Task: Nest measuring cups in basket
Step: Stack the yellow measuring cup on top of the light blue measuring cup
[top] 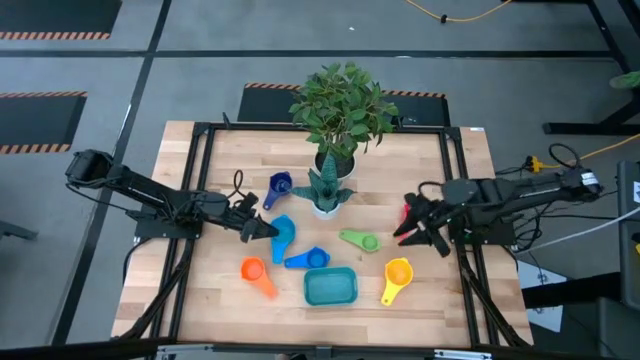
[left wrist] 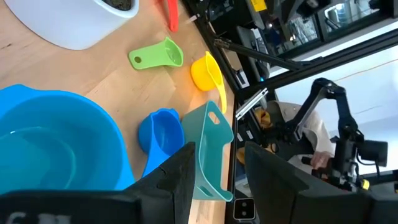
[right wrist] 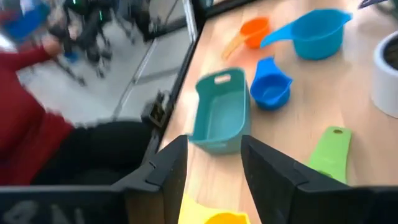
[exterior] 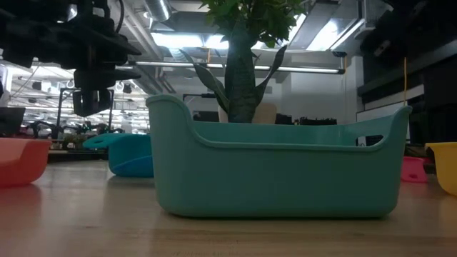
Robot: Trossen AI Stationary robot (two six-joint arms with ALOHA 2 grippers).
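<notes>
The teal basket point(top: 330, 286) stands on its base near the table's near edge, with no cup in it. Cups lie singly around it: orange point(top: 255, 271), medium blue point(top: 310, 259), large light blue point(top: 283, 236), dark blue point(top: 280, 185), green point(top: 360, 240), yellow point(top: 396, 275), and red point(top: 407, 212), partly under the right gripper. My left gripper point(top: 264, 228) is open just left of the large light blue cup point(left wrist: 56, 143) and hangs above the table point(exterior: 93, 71). My right gripper point(top: 412, 230) is open, right of the green cup point(right wrist: 329, 152), facing the basket point(right wrist: 221, 112).
A white pot point(top: 326, 200) with a leafy plant stands at the table's middle, far of the cups. Dark frame rails run along the table's left and right sides. Bare wood lies at the near left and near right corners. Someone in red shows off the table point(right wrist: 25, 118).
</notes>
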